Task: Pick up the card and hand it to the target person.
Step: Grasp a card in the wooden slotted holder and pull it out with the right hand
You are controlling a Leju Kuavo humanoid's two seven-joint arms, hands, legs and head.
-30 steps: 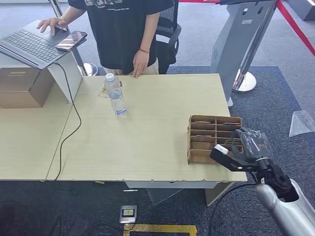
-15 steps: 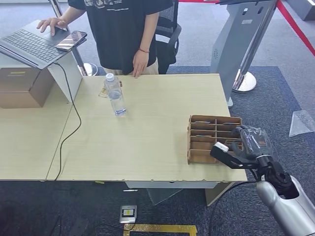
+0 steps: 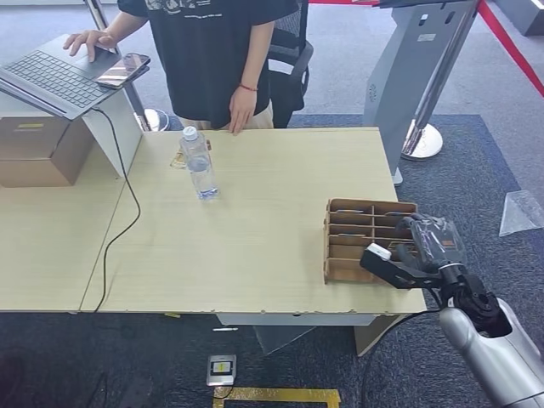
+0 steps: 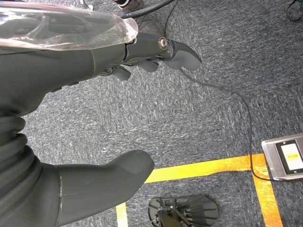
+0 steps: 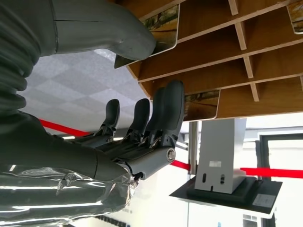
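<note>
**Right hand at the card rack**

Head view showed the brown slotted wooden rack (image 3: 359, 238) holding picture-printed cards (image 5: 167, 26). Right hand (image 3: 410, 259), fingers apart and empty, had edged slightly closer to it. Left hand (image 4: 107, 104) hung open over carpet.

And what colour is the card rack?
The card rack is brown, like cardboard or wood; the head view shows it best.

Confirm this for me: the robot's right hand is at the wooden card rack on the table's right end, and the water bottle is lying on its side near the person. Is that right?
Not quite. The water bottle stands upright, cap on top, as the head view shows. The rest holds: the right hand is at the wooden card rack on the table's right end, and the bottle is near the person.
</note>
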